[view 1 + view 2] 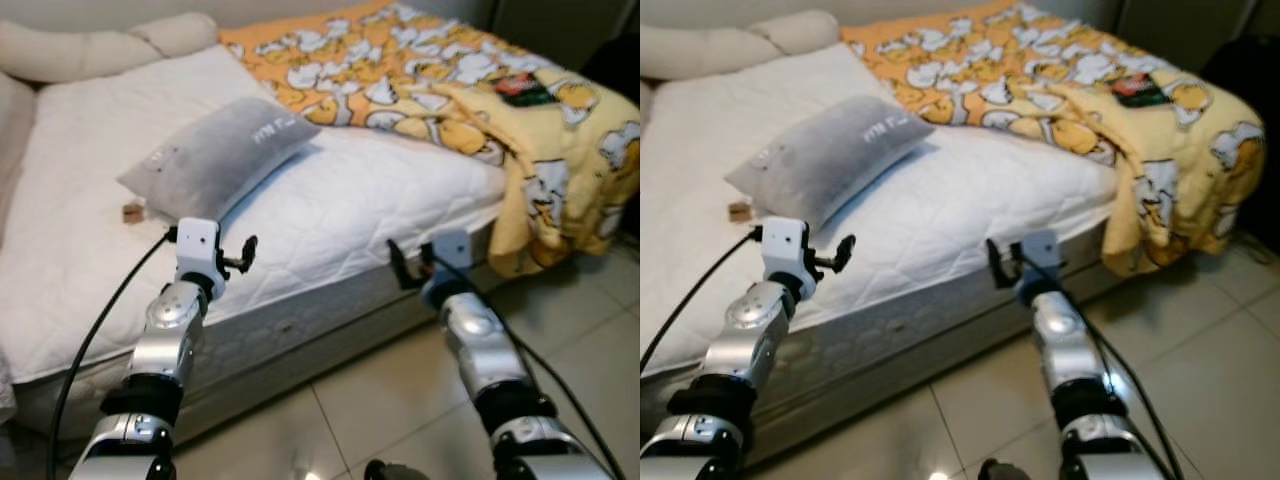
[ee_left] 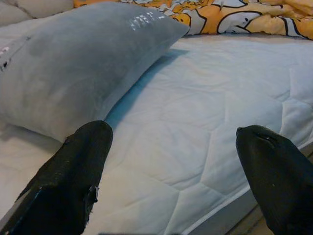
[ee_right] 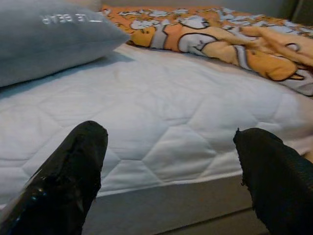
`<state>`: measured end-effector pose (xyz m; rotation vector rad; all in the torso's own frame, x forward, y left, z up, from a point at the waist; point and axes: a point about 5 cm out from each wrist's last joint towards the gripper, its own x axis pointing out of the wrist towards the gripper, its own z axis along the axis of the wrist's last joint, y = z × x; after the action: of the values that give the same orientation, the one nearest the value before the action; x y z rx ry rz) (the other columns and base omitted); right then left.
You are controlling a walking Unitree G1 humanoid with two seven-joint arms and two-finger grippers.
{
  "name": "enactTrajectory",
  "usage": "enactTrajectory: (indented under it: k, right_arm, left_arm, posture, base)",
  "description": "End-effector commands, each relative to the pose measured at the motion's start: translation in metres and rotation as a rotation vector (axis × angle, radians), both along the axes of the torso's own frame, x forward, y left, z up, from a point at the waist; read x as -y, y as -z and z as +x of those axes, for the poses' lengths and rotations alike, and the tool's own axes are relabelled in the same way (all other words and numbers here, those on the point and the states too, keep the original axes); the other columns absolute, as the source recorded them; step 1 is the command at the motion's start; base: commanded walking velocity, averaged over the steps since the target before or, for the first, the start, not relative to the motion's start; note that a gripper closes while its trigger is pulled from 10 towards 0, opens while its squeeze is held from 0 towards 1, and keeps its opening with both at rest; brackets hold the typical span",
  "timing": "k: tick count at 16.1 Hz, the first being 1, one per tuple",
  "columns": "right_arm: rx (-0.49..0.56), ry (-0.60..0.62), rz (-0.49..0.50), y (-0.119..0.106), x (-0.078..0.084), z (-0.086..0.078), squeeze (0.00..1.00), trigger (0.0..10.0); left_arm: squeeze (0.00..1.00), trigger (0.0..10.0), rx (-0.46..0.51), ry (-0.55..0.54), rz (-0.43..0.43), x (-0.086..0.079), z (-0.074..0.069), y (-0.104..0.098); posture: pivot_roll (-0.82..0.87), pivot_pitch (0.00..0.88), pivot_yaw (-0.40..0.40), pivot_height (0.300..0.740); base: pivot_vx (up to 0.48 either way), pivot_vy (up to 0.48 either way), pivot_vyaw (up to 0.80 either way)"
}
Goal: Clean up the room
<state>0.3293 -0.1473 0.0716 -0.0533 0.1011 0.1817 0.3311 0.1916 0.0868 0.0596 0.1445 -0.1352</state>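
A grey pillow [image 1: 220, 155] lies askew on the bare white mattress [image 1: 380, 190]. A crumpled yellow and orange duck-print blanket [image 1: 430, 70] covers the bed's far right part and hangs over its corner toward the floor. My left gripper [image 1: 238, 256] is open and empty, held over the mattress's near edge just in front of the pillow [image 2: 83, 63]. My right gripper [image 1: 408, 266] is also open and empty, level with the side of the mattress [image 3: 161, 122], short of the blanket.
A small brown object [image 1: 132, 212] rests on the mattress beside the pillow. White bolsters [image 1: 100, 45] line the head of the bed. A black and red item [image 1: 520, 88] lies on the blanket. Tiled floor [image 1: 370, 400] runs along the bed's near side.
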Motion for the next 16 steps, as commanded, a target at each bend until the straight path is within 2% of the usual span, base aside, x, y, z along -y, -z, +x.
enactTrajectory:
  k: [1,2,3,6,9,10,13,14,16]
  right_arm:
    - [0.013,-0.032,0.028,-0.005,-0.011,0.002,0.00,10.0]
    - [0.027,-0.056,0.026,-0.006,-0.016,0.002,0.00,10.0]
    - [0.055,-0.076,-0.017,-0.009,-0.019,0.001,0.00,10.0]
    - [0.070,-0.080,-0.022,-0.011,-0.019,0.001,0.00,10.0]
    - [0.043,-0.066,0.010,-0.008,-0.018,0.001,0.00,10.0]
    - [0.016,-0.049,0.063,-0.006,-0.017,0.001,0.00,10.0]
    - [0.022,-0.010,-0.080,-0.006,-0.013,0.004,0.00,10.0]
    - [0.075,0.080,-0.051,-0.012,-0.008,0.007,0.00,10.0]
    - [0.071,0.042,-0.001,-0.014,-0.010,0.007,0.00,10.0]
  left_arm:
    - [0.00,10.0,-0.004,-0.040,0.003,-0.011,-0.002,0.001]
    - [0.00,10.0,-0.002,-0.046,0.002,-0.013,-0.002,0.001]
    - [0.00,10.0,0.001,-0.050,0.001,-0.013,-0.002,0.000]
    - [0.00,10.0,0.008,-0.054,-0.004,-0.013,-0.002,0.000]
    - [0.00,10.0,0.012,-0.055,-0.008,-0.013,-0.002,-0.001]
    - [0.00,10.0,0.013,-0.055,-0.010,-0.013,-0.002,-0.001]
    - [0.00,10.0,0.015,-0.056,-0.013,-0.012,-0.001,-0.001]
    - [0.00,10.0,0.016,-0.057,-0.015,-0.012,-0.001,-0.001]
    - [0.00,10.0,0.017,-0.058,-0.016,-0.012,-0.001,-0.001]
  posture:
    - [-0.04,0.000,0.075,0.740]
    - [-0.04,0.000,0.074,0.740]
    - [-0.04,0.000,0.074,0.740]
    - [-0.04,0.000,0.072,0.740]
    - [-0.04,0.000,0.073,0.740]
    - [-0.04,0.000,0.073,0.740]
    - [-0.04,0.000,0.073,0.740]
    - [-0.04,0.000,0.073,0.740]
    - [-0.04,0.000,0.072,0.740]
  base:
    - [0.251,0.000,0.00]
    - [0.262,0.000,0.00]
    - [0.266,0.000,0.00]
    - [0.274,0.000,0.74]
    - [0.301,0.000,0.80]
    - [0.307,0.000,0.00]
    - [0.311,0.000,0.00]
    - [0.307,0.000,0.00]
    - [0.311,0.000,0.00]
